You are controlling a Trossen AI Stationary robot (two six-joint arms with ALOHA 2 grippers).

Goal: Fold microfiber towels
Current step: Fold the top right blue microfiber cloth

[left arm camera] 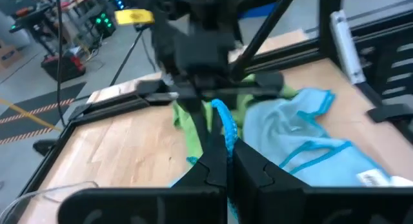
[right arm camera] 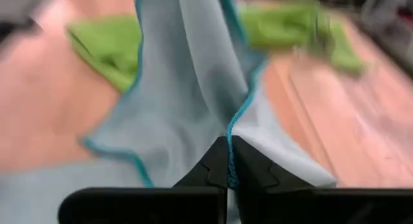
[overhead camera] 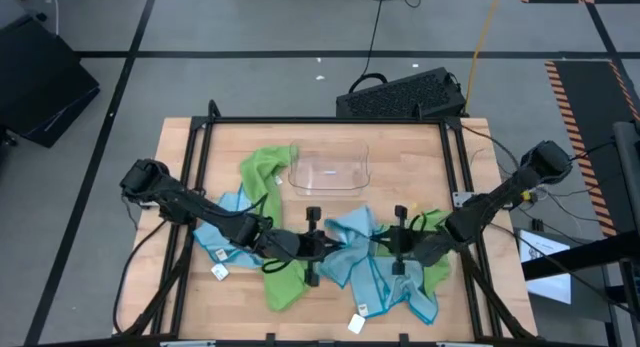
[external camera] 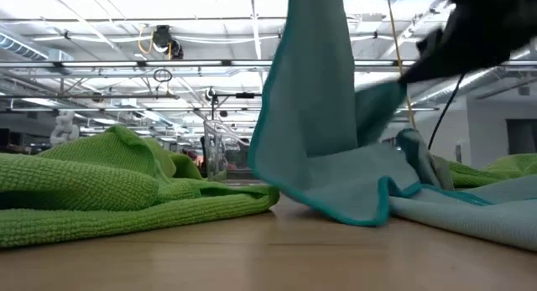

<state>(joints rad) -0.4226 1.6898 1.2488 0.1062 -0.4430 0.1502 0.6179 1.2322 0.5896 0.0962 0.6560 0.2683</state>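
a: why both claws on one cloth?
b: left gripper (left arm camera: pixel 227 161) and right gripper (right arm camera: pixel 228 161) are each pinched shut on the teal hem of the blue towel (overhead camera: pixel 350 249), mid-table, lifting it clear of the green towel (overhead camera: pixel 283 282) so it hangs open for folding.

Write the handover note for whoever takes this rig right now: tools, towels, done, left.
Left tool: shut on the teal-edged light blue microfiber towel at table centre.
Right tool: shut on the same towel's edge; part of the towel hangs lifted in the low view.
Other towels: lime green microfiber towels and more blue ones lie crumpled around the clear plastic tray.
Done: nothing visibly folded.
Left: fold every towel.
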